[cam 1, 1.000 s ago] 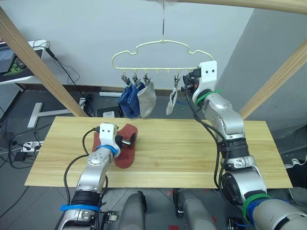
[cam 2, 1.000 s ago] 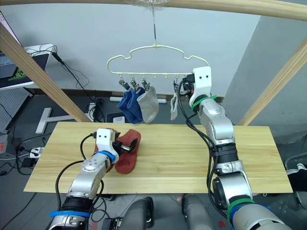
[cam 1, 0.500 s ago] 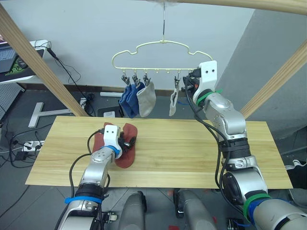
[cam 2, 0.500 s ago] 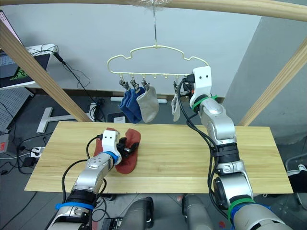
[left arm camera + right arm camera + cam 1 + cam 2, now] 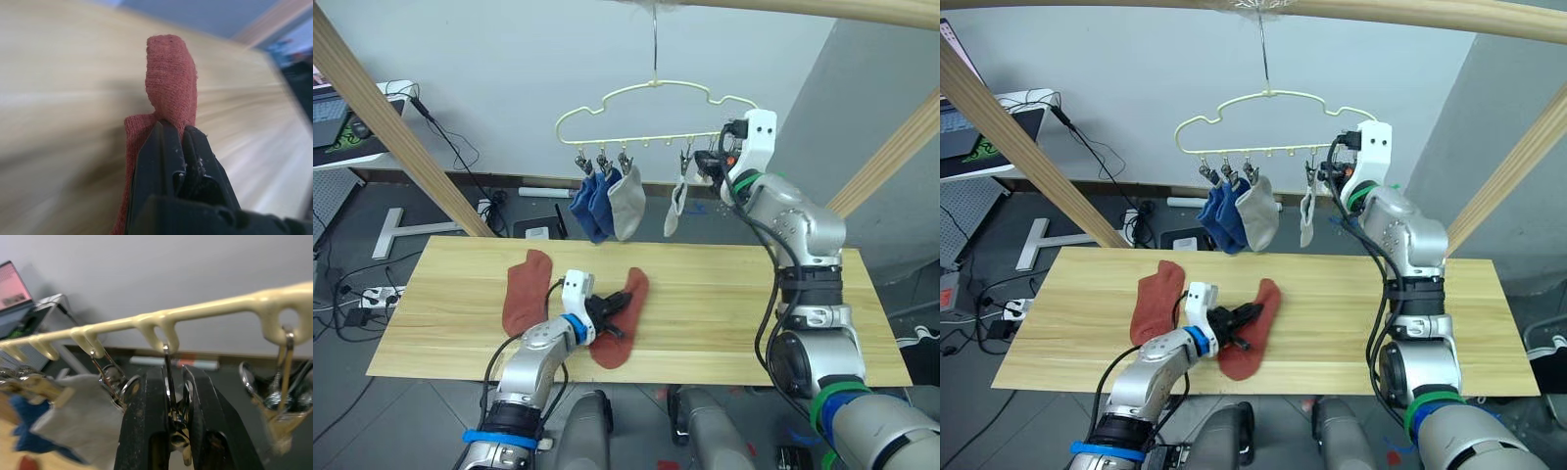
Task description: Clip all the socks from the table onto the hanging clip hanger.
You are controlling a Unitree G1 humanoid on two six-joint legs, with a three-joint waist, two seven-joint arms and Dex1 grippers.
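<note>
A robotics lab or test room is showing here: loose cables (image 5: pixel 460 157) and a power strip (image 5: pixel 374 297) are lying on the grey floor (image 5: pixel 372 211), a laptop (image 5: pixel 335 116) is sitting on a side desk, and a bare wooden pole frame (image 5: pixel 396 137) is standing over a plain plank table (image 5: pixel 705 313).

We are seeing bare surface (image 5: pixel 744 313) lying open right of the two rust-red socks (image 5: pixel 619 318). Above it, four hanging socks (image 5: pixel 612 201) are crowding the clip hanger (image 5: pixel 646 137), and slanted wooden poles (image 5: pixel 401 137) are flanking both sides.
</note>
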